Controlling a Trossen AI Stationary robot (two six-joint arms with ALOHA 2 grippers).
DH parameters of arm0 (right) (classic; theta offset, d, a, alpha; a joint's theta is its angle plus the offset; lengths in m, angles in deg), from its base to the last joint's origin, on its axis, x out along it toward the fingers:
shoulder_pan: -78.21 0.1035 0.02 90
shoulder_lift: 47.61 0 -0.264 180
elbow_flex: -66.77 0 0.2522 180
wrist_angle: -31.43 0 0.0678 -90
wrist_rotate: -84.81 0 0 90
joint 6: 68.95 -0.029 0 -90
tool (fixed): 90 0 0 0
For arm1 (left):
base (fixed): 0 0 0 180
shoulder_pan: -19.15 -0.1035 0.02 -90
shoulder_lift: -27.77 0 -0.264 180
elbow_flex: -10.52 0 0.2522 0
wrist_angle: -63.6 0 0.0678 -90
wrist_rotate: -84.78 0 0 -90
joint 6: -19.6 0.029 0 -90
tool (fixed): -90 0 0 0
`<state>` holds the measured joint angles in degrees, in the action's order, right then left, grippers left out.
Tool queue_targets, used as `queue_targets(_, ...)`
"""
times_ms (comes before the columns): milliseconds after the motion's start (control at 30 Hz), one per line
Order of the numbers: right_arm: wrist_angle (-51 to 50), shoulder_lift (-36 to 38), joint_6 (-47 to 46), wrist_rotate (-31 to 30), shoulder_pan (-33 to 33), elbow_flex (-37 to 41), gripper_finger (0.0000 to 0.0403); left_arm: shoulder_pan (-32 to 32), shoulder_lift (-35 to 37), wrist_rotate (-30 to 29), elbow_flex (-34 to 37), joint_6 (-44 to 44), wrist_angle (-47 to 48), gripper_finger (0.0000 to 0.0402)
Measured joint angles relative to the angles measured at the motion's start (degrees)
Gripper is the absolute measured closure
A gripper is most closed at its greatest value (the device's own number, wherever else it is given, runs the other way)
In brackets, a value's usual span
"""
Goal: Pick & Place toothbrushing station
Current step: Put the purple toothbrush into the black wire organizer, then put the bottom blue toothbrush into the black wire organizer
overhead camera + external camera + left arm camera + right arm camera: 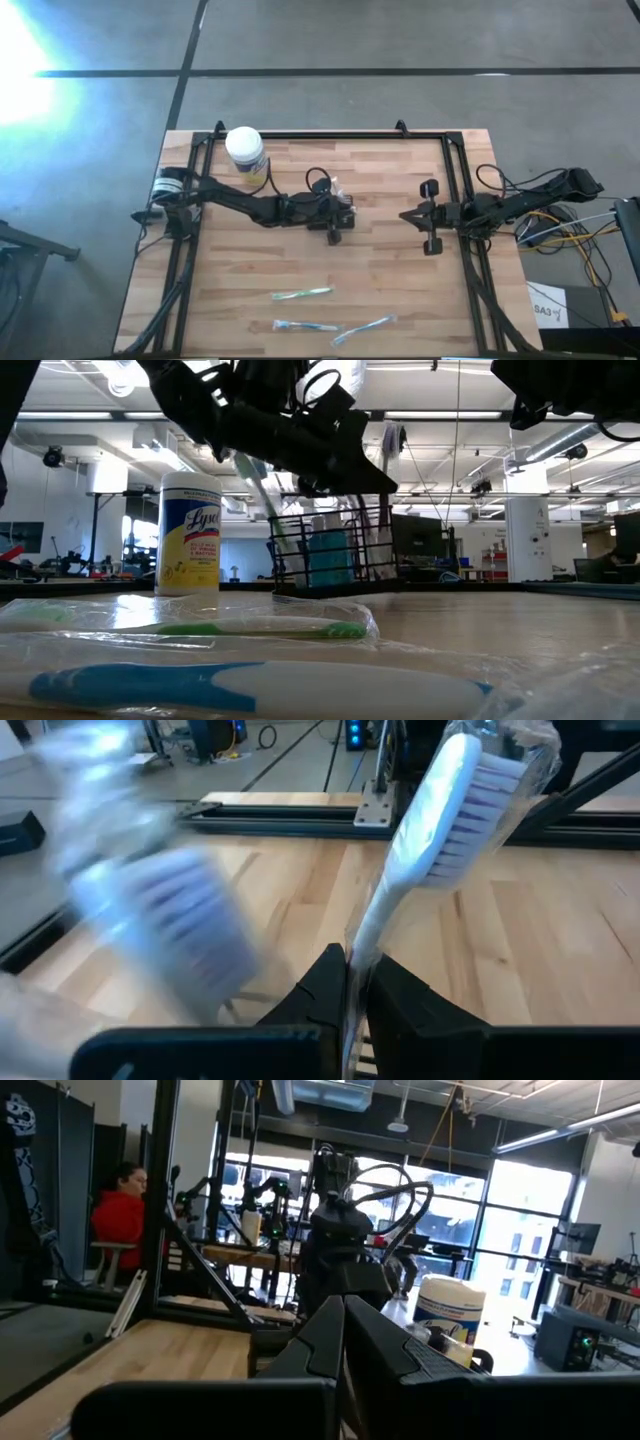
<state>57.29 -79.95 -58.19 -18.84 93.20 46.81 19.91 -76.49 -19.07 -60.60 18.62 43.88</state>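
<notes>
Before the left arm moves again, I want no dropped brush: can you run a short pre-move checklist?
1. Left gripper shut on the white plastic-wrapped toothbrush: ok.
2. Black wire-mesh caddy upright on the wooden table: ok.
3. Brush tip lined up over caddy opening: cannot tell.
4. Right gripper shut, waiting at the table's right side: ok.
5. White-lidded yellow-label jar apart from caddy: ok.

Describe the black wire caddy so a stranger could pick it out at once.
On the wooden table, look near the middle, past the three wrapped toothbrushes at the front edge. The caddy is the boxy black wire basket holding a teal-blue bottle, unlike the round yellow-labelled wipes jar beside it.
</notes>
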Motion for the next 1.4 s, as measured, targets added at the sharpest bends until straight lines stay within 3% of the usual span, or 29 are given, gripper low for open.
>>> queue_targets(167, 0.00, 0.00, 0.18, 0.00, 0.00, 0.00, 0.0394, -0.34, -0.02, 1.70, 0.00, -1.24, 0.27, 0.0354)
queue_targets(467, 0.00, 0.00, 0.24, 0.00, -0.01, 0.00, 0.0394, -0.34, 1.29, 6.02, -0.43, -0.64, 0.20, 0.0271)
queue_targets(700, -0.04, 0.00, 0.24, 0.00, -0.02, 0.00, 0.0394, -0.34, 5.02, 7.35, -0.46, -0.58, 0.66, 0.0199)
queue_targets(867, -0.09, 0.00, 0.37, 0.00, -0.02, 0.00, 0.0394, -0.32, 8.92, 7.38, -0.46, 1.92, 5.08, 0.0176)
queue_targets(1133, -1.06, -0.02, 0.31, -0.01, -0.04, 0.00, 0.0394, 3.27, 28.78, 11.89, -0.46, 11.75, 24.33, 0.0201)
queue_targets(1267, -2.22, -0.02, -0.08, 0.00, -0.02, 0.00, 0.0394, 5.02, 40.47, 11.77, -0.40, 11.57, 38.69, 0.0252)
queue_targets(1400, -2.19, -0.07, -0.16, 0.00, -0.02, 0.00, 0.0394, 6.18, 50.59, 11.80, 3.53, 8.44, 46.62, 0.0329)
